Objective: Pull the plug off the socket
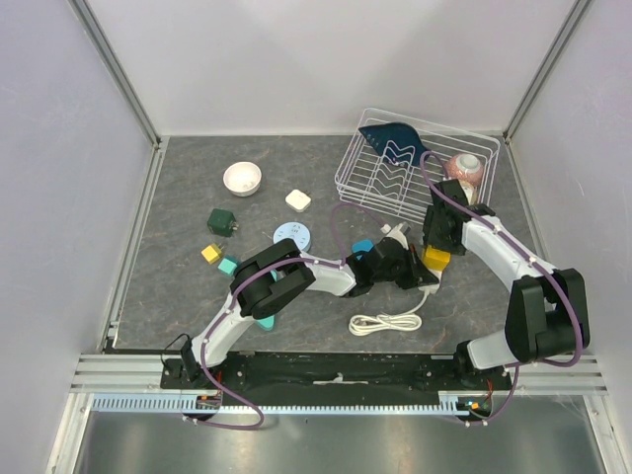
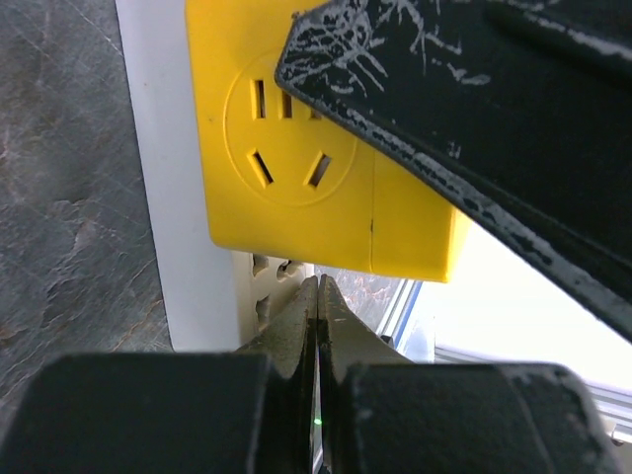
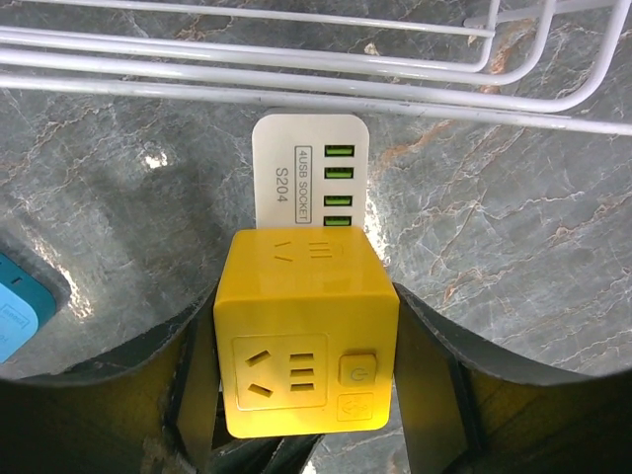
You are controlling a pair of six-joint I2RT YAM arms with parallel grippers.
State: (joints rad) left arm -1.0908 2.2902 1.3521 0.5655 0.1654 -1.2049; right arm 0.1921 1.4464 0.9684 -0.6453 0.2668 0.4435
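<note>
Black and scuffed, the left end effector had its fingers pressed fully together with nothing visible between them. Their tips lay at the edge of the white socket strip, just below the yellow plug. Whether those tips actually bore down on the strip could not be told from the wrist view. That was the first risk: if the strip was not pinned, it would probably lift or slide across the tabletop with the plug instead of releasing it. Closed fingers also made a narrow contact, so they could skid off the smooth casing under load.

The plug, a cube, sat on the strip at the centre-right of the tabletop, beside the row of USB ports. The right end effector was clamped on it, one finger flat against each side face. The hold looked square, yet the faces were glossy. A pull at an angle might rock the cube, jam its pins, or let it slip free. The wire rack stood just beyond the strip, so a sudden release could send arm or cube into it.
</note>
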